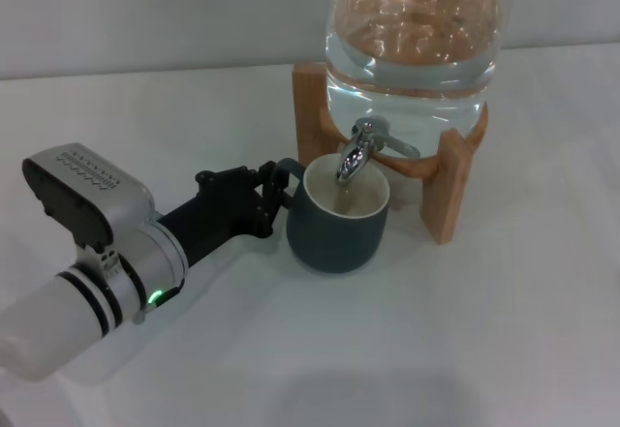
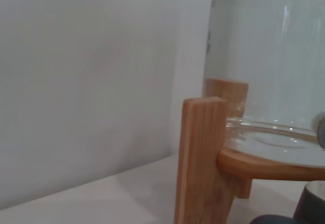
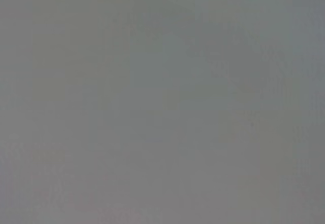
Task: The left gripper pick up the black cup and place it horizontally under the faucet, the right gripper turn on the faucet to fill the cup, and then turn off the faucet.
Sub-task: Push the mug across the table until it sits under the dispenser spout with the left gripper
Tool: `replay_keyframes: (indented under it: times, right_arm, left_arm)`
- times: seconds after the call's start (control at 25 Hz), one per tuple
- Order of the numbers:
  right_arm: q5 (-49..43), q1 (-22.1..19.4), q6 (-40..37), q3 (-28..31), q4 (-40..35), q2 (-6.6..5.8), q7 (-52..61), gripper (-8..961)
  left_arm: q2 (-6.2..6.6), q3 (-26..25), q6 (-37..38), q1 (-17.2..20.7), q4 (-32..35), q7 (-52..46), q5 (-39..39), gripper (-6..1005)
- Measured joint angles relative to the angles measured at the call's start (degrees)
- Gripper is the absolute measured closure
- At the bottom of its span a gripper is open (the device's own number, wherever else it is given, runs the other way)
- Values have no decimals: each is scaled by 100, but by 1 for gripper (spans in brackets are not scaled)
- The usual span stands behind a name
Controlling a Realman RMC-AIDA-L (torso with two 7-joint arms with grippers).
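Black cup point(image 1: 337, 226) upright on table under faucet point(image 1: 356, 154), ready for filling.
Held at handle by left gripper point(image 1: 275, 195), fingers closed on it, keeping rim under spout; right gripper not visible, fingers can't tell.

Cup point(image 1: 334, 238): matt dark ceramic, glossy cream inside. Faucet point(image 1: 356, 154): shiny chrome. Jar point(image 1: 415, 45): clear glass. Stand point(image 1: 455, 185): smooth wood.

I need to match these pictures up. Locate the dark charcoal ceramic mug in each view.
Head view: dark charcoal ceramic mug at centre, under the chrome faucet.
Left wrist view: only its rim, bottom right corner.
Right wrist view: not in it.
Shared landmark: wooden jar stand.
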Motion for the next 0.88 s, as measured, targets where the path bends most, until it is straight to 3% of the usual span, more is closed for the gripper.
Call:
replay_keyframes:
  times: [0.88]
  right_arm:
    - [0,37,-63,2,0,0,-11,111]
  left_arm:
    - [0,0,451,-39,-59,2,109,868]
